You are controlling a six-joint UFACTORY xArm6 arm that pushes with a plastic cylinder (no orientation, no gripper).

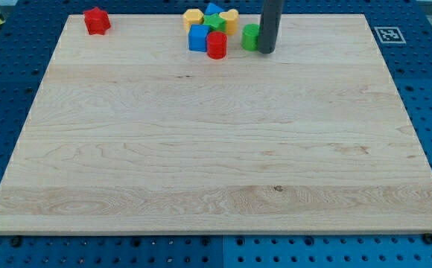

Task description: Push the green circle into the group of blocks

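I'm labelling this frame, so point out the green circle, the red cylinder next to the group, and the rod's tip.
green circle (250, 36), camera view, its visible left part.
red cylinder (216, 46), camera view, middle of its side.
my tip (266, 51), camera view, the rod's very end, against the green circle's right.

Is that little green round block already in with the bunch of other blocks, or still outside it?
Still outside. The green circle sits just to the view's right of the group, a strip of board showing between them. My tip is against its right side.
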